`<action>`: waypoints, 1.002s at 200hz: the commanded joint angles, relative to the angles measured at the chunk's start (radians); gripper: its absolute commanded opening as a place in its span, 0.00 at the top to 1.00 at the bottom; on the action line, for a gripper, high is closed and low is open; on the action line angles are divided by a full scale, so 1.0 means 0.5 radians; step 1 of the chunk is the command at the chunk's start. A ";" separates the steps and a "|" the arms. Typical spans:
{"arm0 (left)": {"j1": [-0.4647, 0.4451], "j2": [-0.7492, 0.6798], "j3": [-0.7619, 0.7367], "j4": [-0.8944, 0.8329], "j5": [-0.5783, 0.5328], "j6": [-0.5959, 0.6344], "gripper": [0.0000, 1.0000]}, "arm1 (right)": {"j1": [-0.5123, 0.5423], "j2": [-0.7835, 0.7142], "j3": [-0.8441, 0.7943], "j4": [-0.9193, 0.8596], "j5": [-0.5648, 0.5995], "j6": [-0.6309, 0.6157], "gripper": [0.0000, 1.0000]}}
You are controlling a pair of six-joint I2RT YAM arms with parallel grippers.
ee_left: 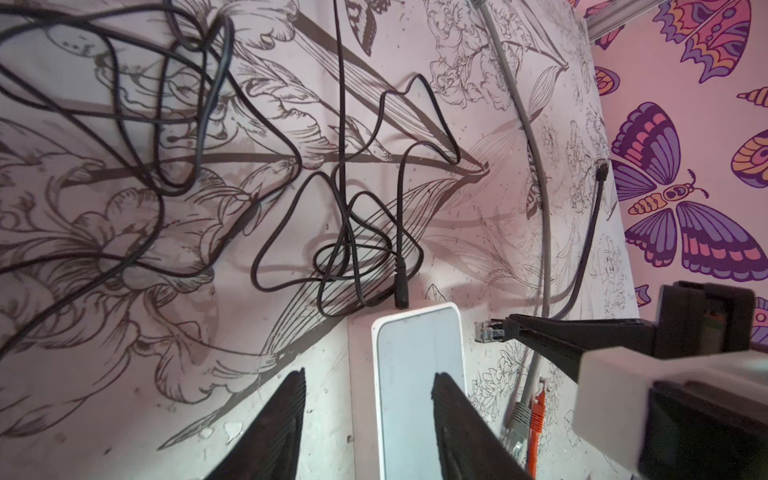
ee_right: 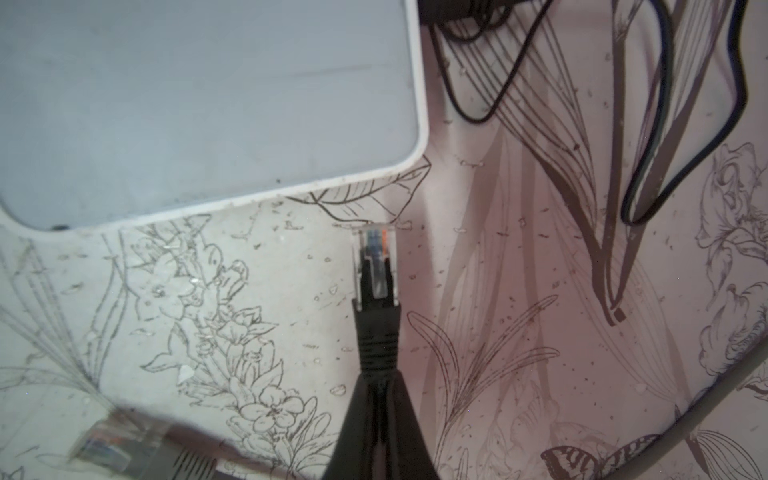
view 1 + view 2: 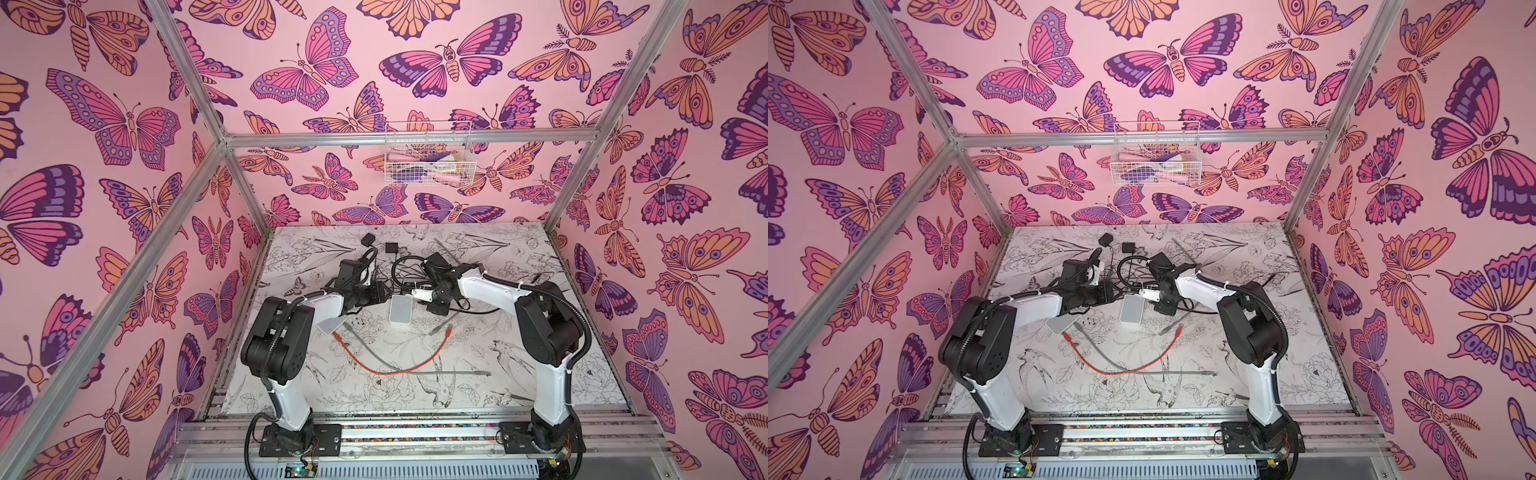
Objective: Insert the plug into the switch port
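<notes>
Two arms bend inward over your surface (image 3: 519, 374). Your left tool (image 1: 370, 372) stands parted astride the white switch (image 3: 400, 309), not clamping it. Your right tool (image 2: 376, 378) pinches the plug (image 2: 374, 266) by its black boot, just beside the switch, not inserted.

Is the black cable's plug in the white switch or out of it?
Out. The plug, pinched by the right gripper, sits apart from the white switch, with bare table showing between them.

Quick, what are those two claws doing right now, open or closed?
Left gripper: open, fingers apart at the white switch, not gripping it.
Right gripper: shut on the black cable's plug.
</notes>
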 commanded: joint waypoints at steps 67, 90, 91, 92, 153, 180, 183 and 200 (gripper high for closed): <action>-0.070 0.170 0.120 -0.040 0.045 0.030 0.51 | 0.024 0.107 0.087 -0.075 -0.115 -0.039 1.00; -0.083 0.205 0.153 -0.039 0.051 0.033 0.52 | 0.034 0.106 0.089 -0.072 -0.135 -0.039 1.00; -0.083 0.205 0.154 -0.039 0.051 0.033 0.53 | 0.034 0.106 0.089 -0.070 -0.136 -0.039 1.00; -0.083 0.208 0.155 -0.039 0.051 0.033 0.53 | 0.034 0.103 0.089 -0.071 -0.137 -0.039 1.00; -0.133 0.248 0.148 -0.040 0.023 0.041 0.55 | 0.042 0.137 0.140 -0.078 -0.135 -0.036 1.00; -0.153 0.266 0.164 -0.040 0.020 0.056 0.55 | 0.049 0.149 0.152 -0.074 -0.112 -0.036 1.00; -0.153 0.269 0.164 -0.040 0.020 0.057 0.56 | 0.049 0.149 0.153 -0.072 -0.110 -0.036 1.00; -0.156 0.277 0.178 -0.052 0.012 0.070 0.56 | 0.049 0.155 0.156 -0.072 -0.090 -0.038 1.00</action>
